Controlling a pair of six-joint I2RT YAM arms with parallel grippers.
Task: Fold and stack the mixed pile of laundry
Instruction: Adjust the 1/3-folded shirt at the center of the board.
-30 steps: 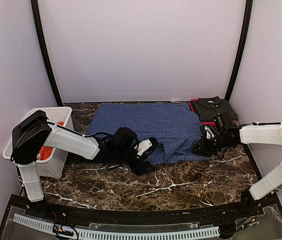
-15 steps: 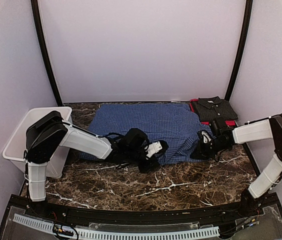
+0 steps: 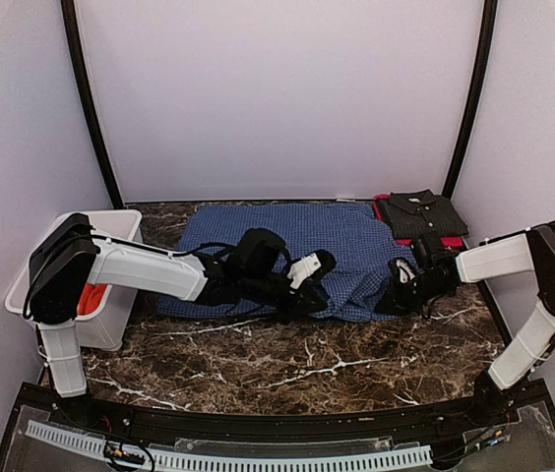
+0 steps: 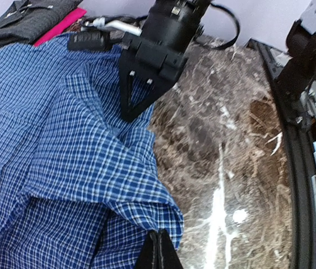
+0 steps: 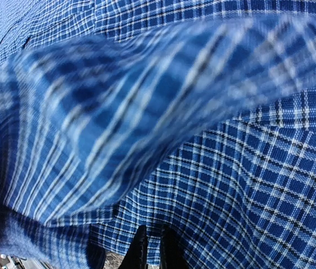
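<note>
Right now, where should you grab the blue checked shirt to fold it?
Pinch its near hem, coming in low from the front. The blue checked shirt is rumpled along the front, so that loose edge can be pinched.

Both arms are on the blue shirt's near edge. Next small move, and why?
Probably lift slightly with the left arm while the right stays low, taking the near hem off the table. The left gripper is shut on the near hem of the checked shirt, the right gripper looks pinched on the same edge further right, and the rest lies spread flat, ready to fold.
</note>
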